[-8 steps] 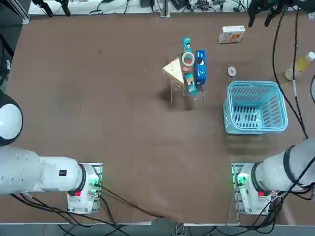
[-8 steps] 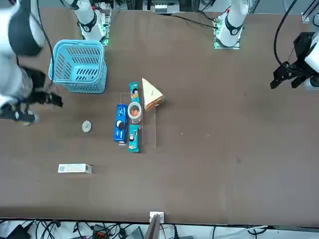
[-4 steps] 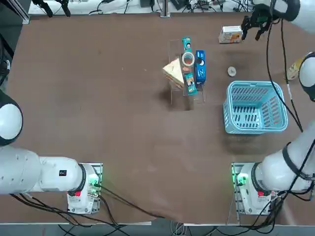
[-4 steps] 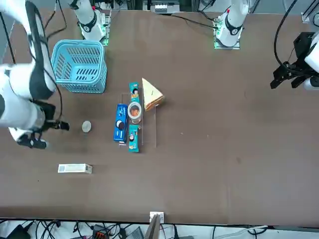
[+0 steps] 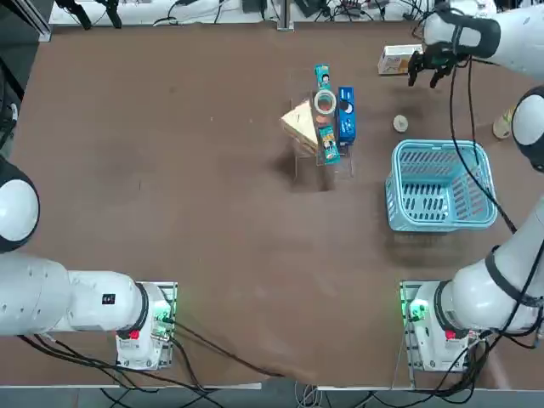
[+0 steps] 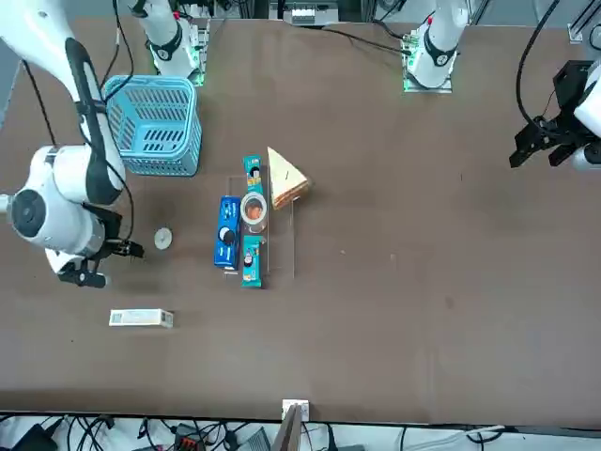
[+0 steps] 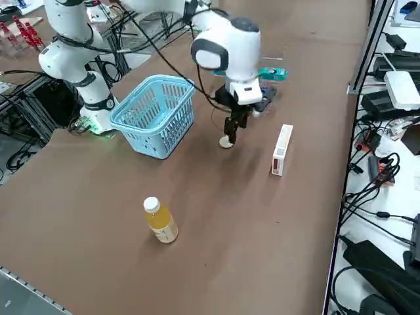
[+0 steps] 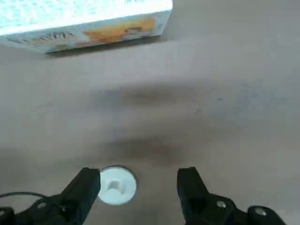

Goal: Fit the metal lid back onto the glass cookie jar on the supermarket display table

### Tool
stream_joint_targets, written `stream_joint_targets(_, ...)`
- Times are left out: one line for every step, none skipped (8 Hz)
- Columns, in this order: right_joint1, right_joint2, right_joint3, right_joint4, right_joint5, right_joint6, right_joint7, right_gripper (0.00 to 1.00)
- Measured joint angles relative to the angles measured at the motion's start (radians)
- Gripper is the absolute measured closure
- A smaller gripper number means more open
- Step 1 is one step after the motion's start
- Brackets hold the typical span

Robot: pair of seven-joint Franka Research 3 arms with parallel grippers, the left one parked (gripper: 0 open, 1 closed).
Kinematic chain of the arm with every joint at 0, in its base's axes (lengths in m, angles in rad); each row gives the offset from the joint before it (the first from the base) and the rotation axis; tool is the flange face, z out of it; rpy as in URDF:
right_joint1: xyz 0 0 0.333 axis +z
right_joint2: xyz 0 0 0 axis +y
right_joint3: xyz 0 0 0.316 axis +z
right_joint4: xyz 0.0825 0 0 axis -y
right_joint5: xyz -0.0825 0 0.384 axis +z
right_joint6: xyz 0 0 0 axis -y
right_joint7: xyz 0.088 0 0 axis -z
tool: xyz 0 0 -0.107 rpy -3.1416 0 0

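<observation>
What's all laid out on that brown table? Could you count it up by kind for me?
Teal snack packs: 2
Blue snack pack: 1
Wedge sandwich: 1
Glass cookie jar: 1
Metal lid: 1
Blue basket: 1
White carton: 1
Yellow bottle: 1
Clear rack: 1
Total: 10
Not counted: the right gripper, fingers open, just above the lid.

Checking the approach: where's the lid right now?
In the top view the lid lies flat on the table, just beyond the blue basket, right of the rack; the open right gripper hangs nearby.
</observation>
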Motion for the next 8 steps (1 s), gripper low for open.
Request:
stream_joint_targets(0.0,-0.005,0.002,-0.063,0.0,0.076,0.0,0.0)
stream_joint_targets(0.0,-0.018,0.003,-0.123,0.0,0.134,0.0,0.0)
stream_joint_targets(0.001,-0.036,0.004,-0.177,0.0,0.182,0.001,0.0)
stream_joint_targets(0.003,-0.053,0.006,-0.221,0.0,0.216,0.003,0.0)
stream_joint_targets(0.008,-0.065,0.01,-0.249,0.0,0.234,0.006,0.0)
stream_joint_targets(0.016,-0.071,0.013,-0.263,0.0,0.24,0.008,0.0)
stream_joint_targets(0.025,-0.075,0.014,-0.269,0.0,0.242,0.009,0.0)
stream_joint_targets(0.033,-0.075,0.014,-0.271,0.0,0.242,0.012,0.0)
